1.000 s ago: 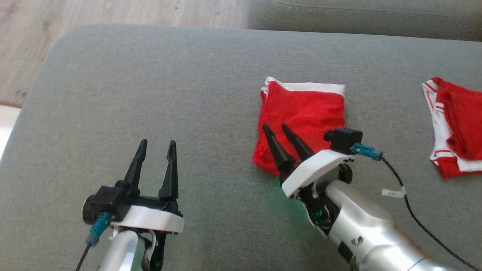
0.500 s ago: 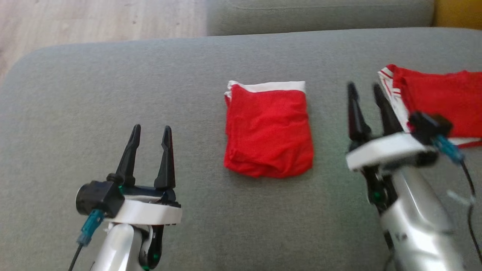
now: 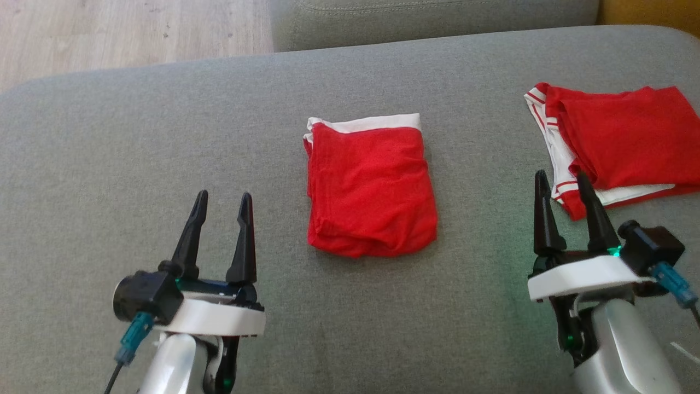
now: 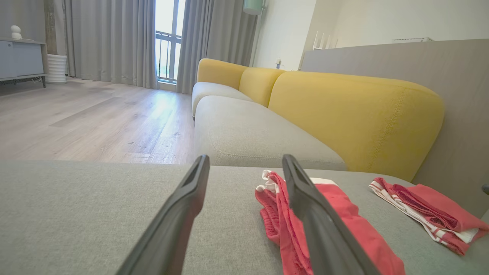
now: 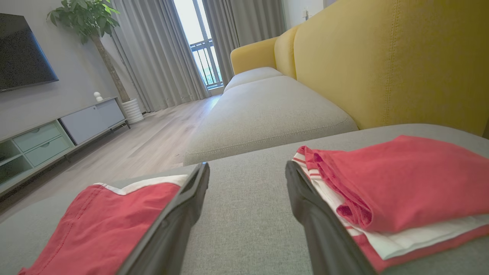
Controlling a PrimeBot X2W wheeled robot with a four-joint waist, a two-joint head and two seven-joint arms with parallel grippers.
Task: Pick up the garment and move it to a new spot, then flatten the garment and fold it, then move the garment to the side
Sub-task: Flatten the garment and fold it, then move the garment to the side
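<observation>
Garment (image 3: 372,186) lies folded on the grey cushion (image 3: 164,137) before you; left gripper (image 3: 224,194) and right gripper (image 3: 561,174) flank it, jaws spread.

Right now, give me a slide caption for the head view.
Folded red garment on grey sofa; left tool and right tool open; second garment at right.

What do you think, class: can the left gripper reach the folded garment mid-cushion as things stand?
Probably yes: the left gripper is open, and only bare grey cushion lies between it and the folded garment.
</observation>
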